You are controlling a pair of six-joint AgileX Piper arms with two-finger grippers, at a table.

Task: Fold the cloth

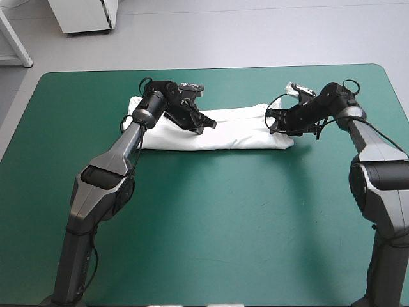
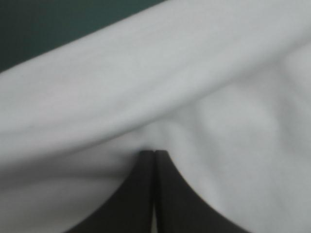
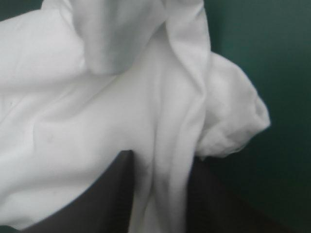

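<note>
the t-shirt [image 1: 230, 133], folded lengthwise into a band on the bench [image 1: 211, 224], is being pinched by the right tool [image 1: 273, 121]; crosswise folds are judged outstanding.

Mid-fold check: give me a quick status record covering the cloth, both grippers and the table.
cloth: T-shirt, white, folded into a long band across the far half of the table
cloth detail: band lies flat; its right end is bunched and wrinkled
left arm: left gripper shut on nothing, just above the T-shirt, left of the band's middle
right arm: right gripper at the band's right end, closing on a thick bunched fold
table: table with a teal-green cover; the T-shirt lies well inside its edges
</note>
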